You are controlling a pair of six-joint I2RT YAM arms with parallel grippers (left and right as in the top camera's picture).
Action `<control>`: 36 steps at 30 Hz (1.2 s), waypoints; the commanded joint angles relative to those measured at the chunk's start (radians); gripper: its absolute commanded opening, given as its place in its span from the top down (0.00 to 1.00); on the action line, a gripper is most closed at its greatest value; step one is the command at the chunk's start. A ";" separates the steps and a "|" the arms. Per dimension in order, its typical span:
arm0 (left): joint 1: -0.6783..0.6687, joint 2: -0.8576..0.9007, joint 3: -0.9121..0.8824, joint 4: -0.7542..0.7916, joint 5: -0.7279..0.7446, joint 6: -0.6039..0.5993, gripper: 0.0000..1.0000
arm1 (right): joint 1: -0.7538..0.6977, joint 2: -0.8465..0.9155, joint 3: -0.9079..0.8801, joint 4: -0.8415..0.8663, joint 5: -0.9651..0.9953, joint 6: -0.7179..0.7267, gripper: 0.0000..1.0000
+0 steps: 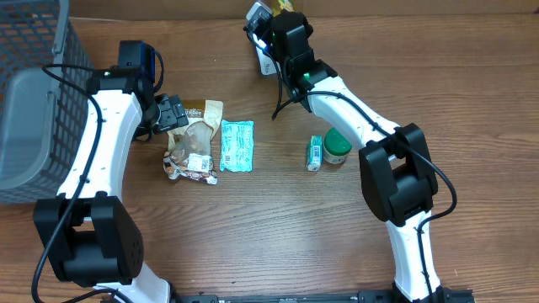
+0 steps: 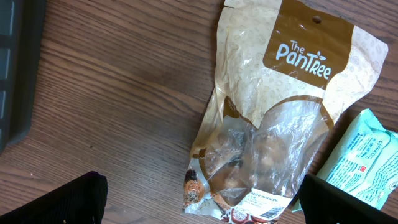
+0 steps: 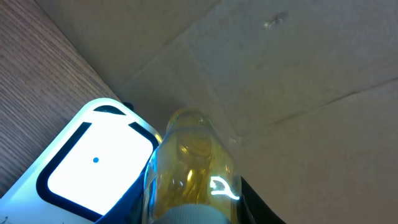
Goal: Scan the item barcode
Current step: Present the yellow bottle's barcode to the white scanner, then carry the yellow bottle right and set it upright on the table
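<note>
My right gripper (image 3: 193, 208) is shut on a clear yellow bottle (image 3: 193, 165), its grey cap towards the camera. Just left of the bottle stands the scanner (image 3: 93, 165), its white window lit. Overhead, the right gripper (image 1: 282, 23) is at the table's far edge, with the bottle (image 1: 285, 6) beside the glowing scanner (image 1: 262, 40). My left gripper (image 1: 173, 114) stands open over a PanTree snack bag (image 1: 195, 139). In the left wrist view both dark fingertips (image 2: 62, 202) straddle the lower end of the bag (image 2: 273, 118) without touching it.
A teal packet (image 1: 237, 146) lies right of the bag. A small green-and-white box (image 1: 314, 153) and a green round tub (image 1: 338, 147) sit mid-table. A grey wire basket (image 1: 29, 93) fills the far left. A cardboard wall (image 3: 280, 74) stands behind the scanner.
</note>
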 commanded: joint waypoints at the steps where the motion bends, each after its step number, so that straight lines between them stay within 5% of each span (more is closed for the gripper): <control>1: 0.004 0.010 -0.007 -0.002 -0.009 -0.007 0.00 | 0.008 -0.016 0.016 0.026 0.014 -0.008 0.74; 19: 0.004 0.010 -0.007 -0.002 -0.009 -0.007 0.00 | 0.042 -0.004 0.016 -0.024 0.014 -0.008 0.72; 26: 0.004 0.010 -0.007 -0.002 -0.009 -0.007 0.00 | 0.042 -0.012 0.016 0.047 0.058 0.009 0.64; 32: 0.004 0.010 -0.007 -0.002 -0.009 -0.007 0.00 | 0.035 -0.135 0.016 0.055 0.093 0.234 0.64; 36: 0.004 0.010 -0.007 -0.002 -0.009 -0.007 0.01 | 0.024 -0.245 0.016 -0.102 0.097 0.403 0.68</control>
